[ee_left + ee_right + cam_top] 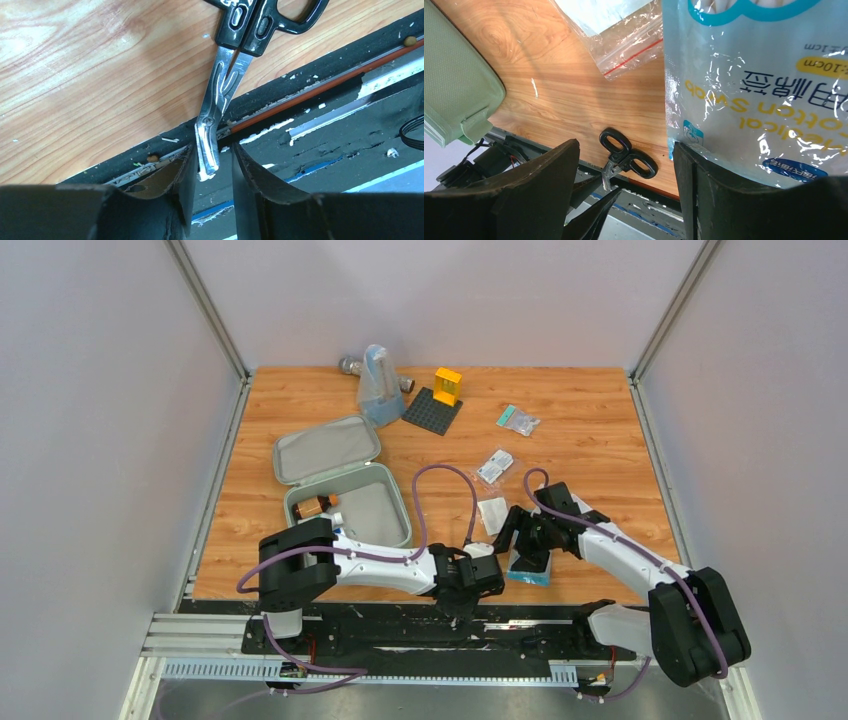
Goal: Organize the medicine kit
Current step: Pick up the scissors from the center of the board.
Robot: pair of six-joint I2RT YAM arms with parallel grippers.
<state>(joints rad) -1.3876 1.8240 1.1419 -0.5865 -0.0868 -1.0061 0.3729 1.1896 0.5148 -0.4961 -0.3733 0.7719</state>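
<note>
step in hand: collecting scissors [220, 90] at near edge. straddling blade with left gripper [212, 159], parted narrowly, nothing clamped. holding right gripper [625, 147] wide open beside cotton swab packet [749, 100], empty. next: clamp blade, lift, carry to medicine kit [385, 508], open near left edge.

The medicine kit [380, 508] is pale mint green; the scissors [215, 100] have black handles, silver blades; the swab packet [754, 90] is clear, printed blue and yellow.
</note>
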